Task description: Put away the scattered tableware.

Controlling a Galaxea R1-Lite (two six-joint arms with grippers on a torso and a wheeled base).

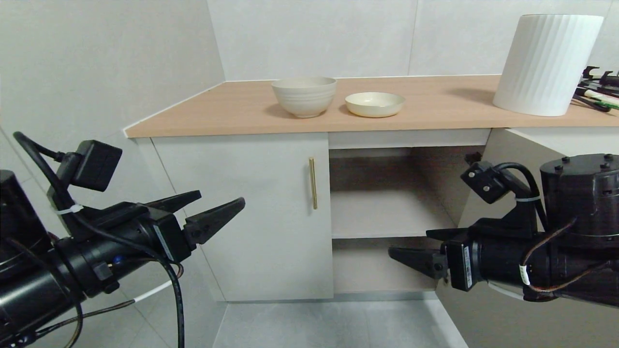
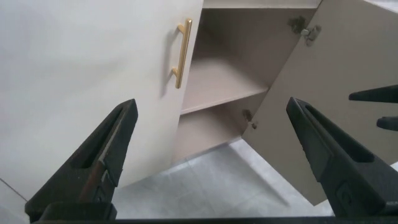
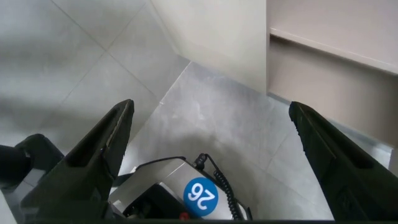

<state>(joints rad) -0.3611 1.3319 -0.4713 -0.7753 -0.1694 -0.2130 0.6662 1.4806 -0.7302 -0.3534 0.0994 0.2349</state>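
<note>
A ribbed beige bowl (image 1: 303, 96) and a shallow cream dish (image 1: 375, 104) sit side by side on the wooden countertop (image 1: 232, 108). Below them the cabinet's right half stands open, showing a bare shelf (image 1: 387, 212) (image 2: 217, 84). My left gripper (image 1: 220, 200) (image 2: 211, 106) hangs open and holds nothing, in front of the closed left door (image 1: 251, 212), well below the counter. My right gripper (image 1: 410, 243) (image 3: 211, 106) is also open and holds nothing, low before the open compartment, pointing left over the floor.
A tall white ribbed cylinder (image 1: 549, 63) stands at the counter's right, with dark utensils (image 1: 597, 92) beside it. The closed door has a gold handle (image 1: 313, 182) (image 2: 180, 53). The swung-out right door (image 1: 478, 309) (image 2: 323, 93) is close to my right arm. A grey tiled floor (image 1: 329, 324) lies below.
</note>
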